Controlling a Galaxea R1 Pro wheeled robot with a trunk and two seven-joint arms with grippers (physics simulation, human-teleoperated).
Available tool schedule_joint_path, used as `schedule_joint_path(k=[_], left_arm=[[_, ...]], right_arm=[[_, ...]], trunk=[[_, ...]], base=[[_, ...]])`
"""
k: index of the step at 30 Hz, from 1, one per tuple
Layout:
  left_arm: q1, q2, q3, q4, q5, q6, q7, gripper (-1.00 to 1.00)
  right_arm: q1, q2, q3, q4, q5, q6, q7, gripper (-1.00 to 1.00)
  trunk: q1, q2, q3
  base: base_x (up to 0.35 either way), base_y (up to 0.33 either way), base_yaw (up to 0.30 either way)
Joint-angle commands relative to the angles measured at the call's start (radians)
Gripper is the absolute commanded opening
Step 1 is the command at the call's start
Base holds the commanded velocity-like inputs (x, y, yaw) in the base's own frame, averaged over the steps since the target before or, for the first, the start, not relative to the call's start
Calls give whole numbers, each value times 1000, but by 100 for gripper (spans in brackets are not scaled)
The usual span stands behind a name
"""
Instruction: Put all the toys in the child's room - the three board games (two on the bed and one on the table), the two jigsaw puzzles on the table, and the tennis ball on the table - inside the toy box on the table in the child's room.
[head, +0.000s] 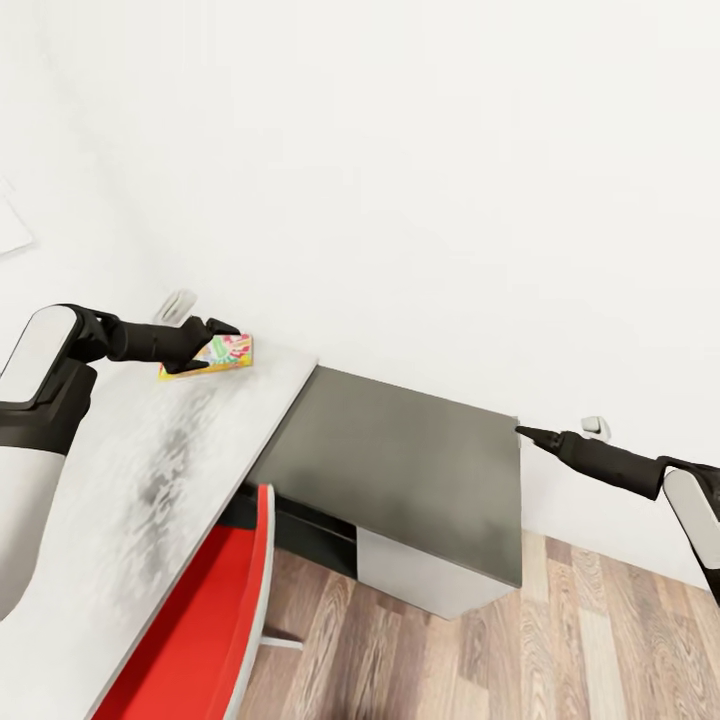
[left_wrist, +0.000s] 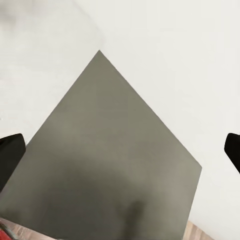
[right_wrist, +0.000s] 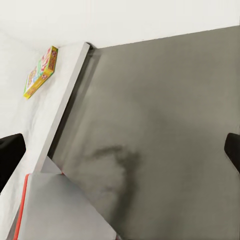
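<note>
Lying flat at the far wall end of the light-grey worktop (head: 150, 470), the red-and-green board game (head: 228, 353), its print too small to read, sits just behind the open, empty left hand (head: 210, 345), the right hand (head: 522, 431) likewise open and empty.

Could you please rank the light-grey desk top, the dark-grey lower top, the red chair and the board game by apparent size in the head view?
1. light-grey desk top
2. dark-grey lower top
3. red chair, cropped and near the camera, so unsure
4. board game, clearly smallest
</note>
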Motion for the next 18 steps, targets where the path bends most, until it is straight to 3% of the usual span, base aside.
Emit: schedule_joint_path(k=[1,11,18], left_arm=[[-1,1,-2,-1,10,-1,10,100],[7,23,-1,1,10,-4,10,100],[13,28,-3,1,10,-4,10,100]], right_arm=[[-1,0,-1,0,0,5,3,100],[-1,2,-1,0,0,6,4,100],[-1,3,-1,0,0,6,4,100]], trunk=[[1,-2,-2],[1,-2,-2],[1,-2,-2]], base=[[248,0,0],[276,0,0],[87,0,0]])
